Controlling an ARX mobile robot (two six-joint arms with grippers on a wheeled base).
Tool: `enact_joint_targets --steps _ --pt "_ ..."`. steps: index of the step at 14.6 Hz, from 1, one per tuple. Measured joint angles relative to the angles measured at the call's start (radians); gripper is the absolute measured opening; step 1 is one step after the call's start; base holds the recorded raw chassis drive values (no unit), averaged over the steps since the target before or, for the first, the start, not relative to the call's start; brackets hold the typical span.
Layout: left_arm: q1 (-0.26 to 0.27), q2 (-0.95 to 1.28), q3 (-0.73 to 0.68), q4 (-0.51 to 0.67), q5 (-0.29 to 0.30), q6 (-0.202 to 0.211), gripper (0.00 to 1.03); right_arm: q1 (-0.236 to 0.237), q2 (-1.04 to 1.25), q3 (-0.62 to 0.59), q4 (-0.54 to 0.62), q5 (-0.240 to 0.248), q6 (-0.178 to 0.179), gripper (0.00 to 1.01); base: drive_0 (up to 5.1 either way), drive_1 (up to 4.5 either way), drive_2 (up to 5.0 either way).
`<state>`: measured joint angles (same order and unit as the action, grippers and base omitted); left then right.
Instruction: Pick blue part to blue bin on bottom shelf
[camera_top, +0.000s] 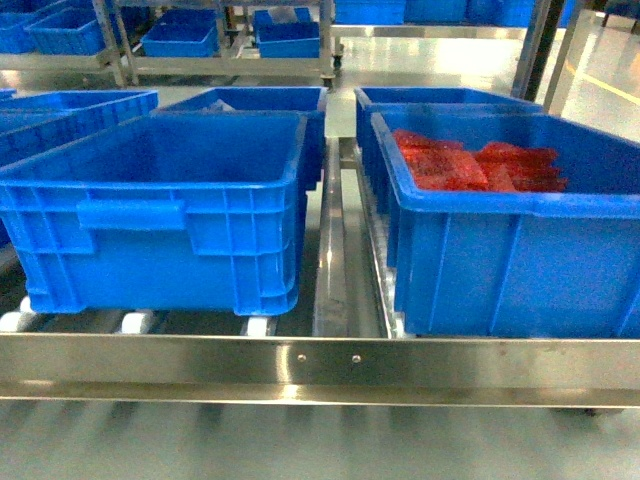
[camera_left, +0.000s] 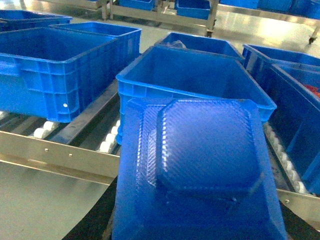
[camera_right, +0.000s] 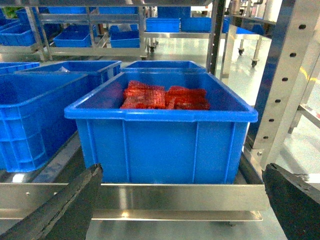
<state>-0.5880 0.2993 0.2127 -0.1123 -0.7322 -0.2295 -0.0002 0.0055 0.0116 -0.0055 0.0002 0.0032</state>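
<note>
Flat blue moulded plastic part (camera_left: 200, 165), looks light, stiff and slick so best held by its edge, fills the left wrist view at 6 o'clock before the empty blue plastic bin (camera_left: 192, 82); left gripper state unclear, right gripper (camera_right: 180, 210) apart.

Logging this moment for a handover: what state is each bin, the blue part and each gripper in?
Left front bin: empty.
Right front bin: holds red parts.
Blue part: at the left wrist camera, short of the bin; grip unseen.
Right gripper: open, empty.
Left gripper: hidden by the part.
</note>
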Motion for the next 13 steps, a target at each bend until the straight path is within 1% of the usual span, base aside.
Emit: enact_joint_targets --steps 7,13 --pt "0.000 0.000 -0.001 -0.004 0.000 0.000 0.43 0.000 0.000 0.000 0.000 0.000 0.000 0.98 0.0 0.00 0.0" --pt "-0.001 0.000 -0.001 -0.003 0.000 0.000 0.43 0.000 0.000 0.000 0.000 0.000 0.000 0.98 0.0 4.07 -4.1"
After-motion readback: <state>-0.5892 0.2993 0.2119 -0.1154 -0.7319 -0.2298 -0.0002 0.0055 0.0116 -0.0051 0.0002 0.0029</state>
